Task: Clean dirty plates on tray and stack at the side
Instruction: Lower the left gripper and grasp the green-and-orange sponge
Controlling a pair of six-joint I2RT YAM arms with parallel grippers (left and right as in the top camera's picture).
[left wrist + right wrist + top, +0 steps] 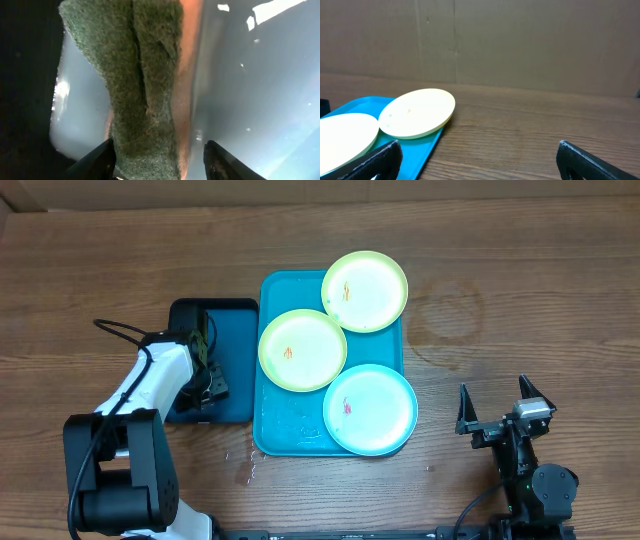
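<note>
Here, a fibrous green sponge (142,90) — waisted, orange-backed — sits within the left gripper (159,149).

Overhead view. We mark the left arm (150,380): 1 white link on a bulky black base, with 1 black cable (120,330) looping off it. The right arm (530,480) is black throughout, with 1 small grey block (535,411) behind the right gripper (492,385) of 2 dark pointed fingers.
</note>
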